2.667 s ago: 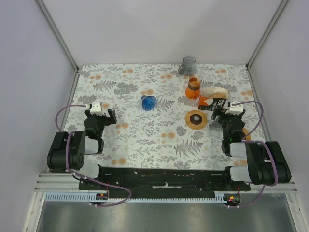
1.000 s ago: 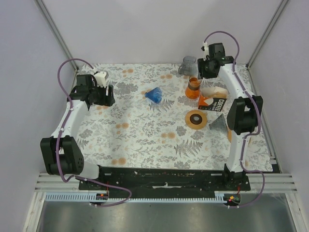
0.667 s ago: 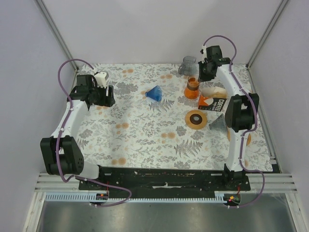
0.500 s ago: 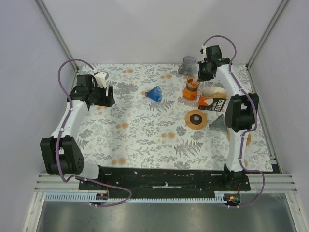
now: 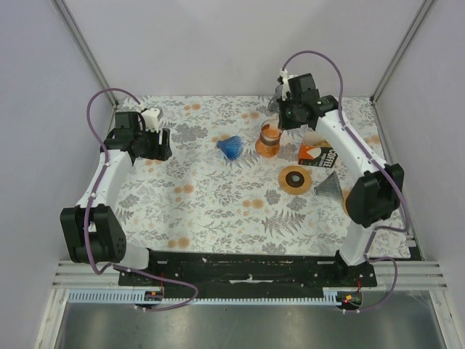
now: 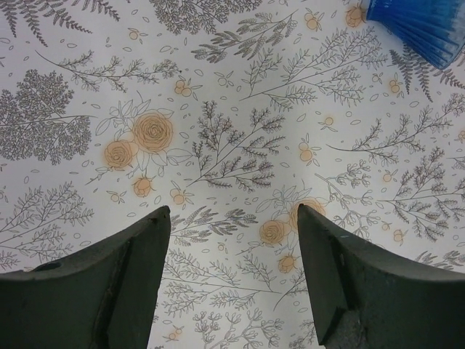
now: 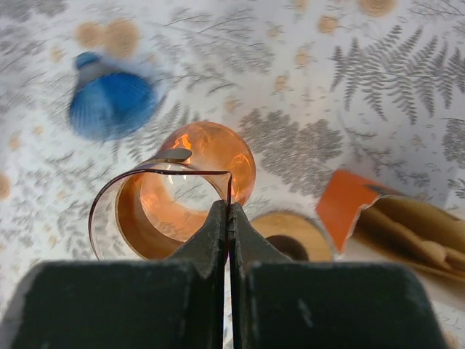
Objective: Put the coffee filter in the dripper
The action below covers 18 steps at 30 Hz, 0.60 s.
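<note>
My left gripper (image 6: 232, 214) hangs, jaws spread, well left of the orange carafe (image 5: 270, 138); the blue dripper (image 5: 230, 147) lies just left of it; my right gripper (image 7: 227, 211) pinches its rim; boxed paper filters (image 7: 415, 229), right of it, seem light and limp, so take an exposed edge.

1. we see the right gripper (image 7: 227, 212), which stood open a second ago, now pinched shut on the rim of the orange glass carafe (image 7: 182, 190).
2. the carafe has left its spot against the coffee filter box (image 5: 317, 153). it is now further left, apart from the box and near the blue dripper (image 5: 229, 147).
3. the right arm (image 5: 341, 142) has swung left with the carafe.
</note>
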Each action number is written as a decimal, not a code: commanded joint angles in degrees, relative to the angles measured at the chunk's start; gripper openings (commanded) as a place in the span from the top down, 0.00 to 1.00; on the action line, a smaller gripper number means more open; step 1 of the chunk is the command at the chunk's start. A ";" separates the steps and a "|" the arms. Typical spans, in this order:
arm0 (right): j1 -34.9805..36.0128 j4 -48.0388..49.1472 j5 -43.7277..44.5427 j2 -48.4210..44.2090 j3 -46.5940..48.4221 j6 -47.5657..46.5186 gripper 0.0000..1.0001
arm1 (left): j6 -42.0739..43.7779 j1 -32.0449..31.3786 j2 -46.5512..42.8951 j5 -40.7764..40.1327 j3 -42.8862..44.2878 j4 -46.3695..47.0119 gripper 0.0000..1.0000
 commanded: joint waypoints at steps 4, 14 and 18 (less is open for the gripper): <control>11.93 3.85 6.72 -15.30 -15.64 1.93 1.00 | 0.47 -0.26 -1.55 -0.48 2.76 -0.82 0.24; 27.84 17.74 23.14 -20.68 -34.64 14.58 1.00 | 0.29 -0.17 -1.99 0.22 2.67 -1.34 0.25; 29.78 20.91 23.78 -19.98 -37.11 18.37 1.00 | 0.29 -0.17 -2.78 0.66 2.50 -1.25 0.25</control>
